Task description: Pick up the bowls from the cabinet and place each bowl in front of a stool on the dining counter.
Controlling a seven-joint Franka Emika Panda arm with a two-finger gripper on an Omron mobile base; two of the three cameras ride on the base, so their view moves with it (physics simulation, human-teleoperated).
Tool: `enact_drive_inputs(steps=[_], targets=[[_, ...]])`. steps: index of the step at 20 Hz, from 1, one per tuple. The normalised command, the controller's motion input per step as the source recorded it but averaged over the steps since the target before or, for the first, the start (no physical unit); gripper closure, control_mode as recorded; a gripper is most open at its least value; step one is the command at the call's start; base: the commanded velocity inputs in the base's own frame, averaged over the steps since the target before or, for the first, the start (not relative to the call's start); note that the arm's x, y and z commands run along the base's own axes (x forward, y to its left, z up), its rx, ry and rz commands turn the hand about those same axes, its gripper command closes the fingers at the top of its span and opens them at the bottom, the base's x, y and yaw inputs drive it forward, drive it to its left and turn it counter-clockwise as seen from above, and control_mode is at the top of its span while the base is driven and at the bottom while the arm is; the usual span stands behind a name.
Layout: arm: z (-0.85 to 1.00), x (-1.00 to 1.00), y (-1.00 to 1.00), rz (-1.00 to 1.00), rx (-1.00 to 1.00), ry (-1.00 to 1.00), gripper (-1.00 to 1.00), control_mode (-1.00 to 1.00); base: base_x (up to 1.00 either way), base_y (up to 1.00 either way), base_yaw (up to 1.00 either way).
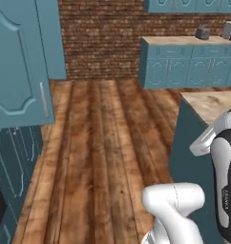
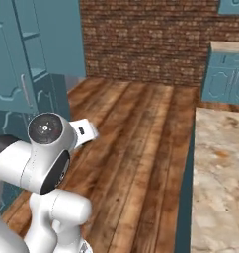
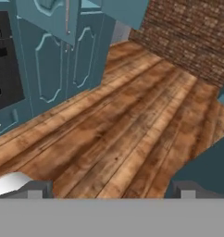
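Bowls: not located in these frames; presumably on the cabinet [image 1: 17,71] shelves at left, whose door stands open. Judged stiff, light, glazed and slippery, breakable if dropped. Best hold: pinch the rim wall, 1 finger inside, 1 outside, taken from above or slightly tilted.

Gripper [image 3: 109,187]: 2 fingertips show well apart at the bottom of the hand view, nothing between them, so spread and empty. Hand points down over the floor [image 1: 103,143].

Room: wide bare floor between cabinet and counter [image 2: 220,168]. Edges to mind: the open door's edge, the shelf lips, and the counter's near corner at right. Arm folded close to base.
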Motion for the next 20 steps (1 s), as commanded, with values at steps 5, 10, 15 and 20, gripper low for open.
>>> enact_drive_inputs(steps=[5, 10, 15, 20], targets=[[0.00, 0.00, 0.00, 0.00, 0.00, 0.00, -1.00, 1.00, 1.00, 0.03, 0.38], [0.00, 0.00, 0.00, 0.00, 0.00, 0.00, -1.00, 1.00, 1.00, 0.00, 0.53], [0.00, 0.00, 0.00, 0.00, 0.00, 0.00, -1.00, 1.00, 0.99, -0.03, 0.54], [0.00, 0.00, 0.00, 0.00, 0.00, 0.00, -1.00, 1.00, 0.88, -0.11, 0.52]])
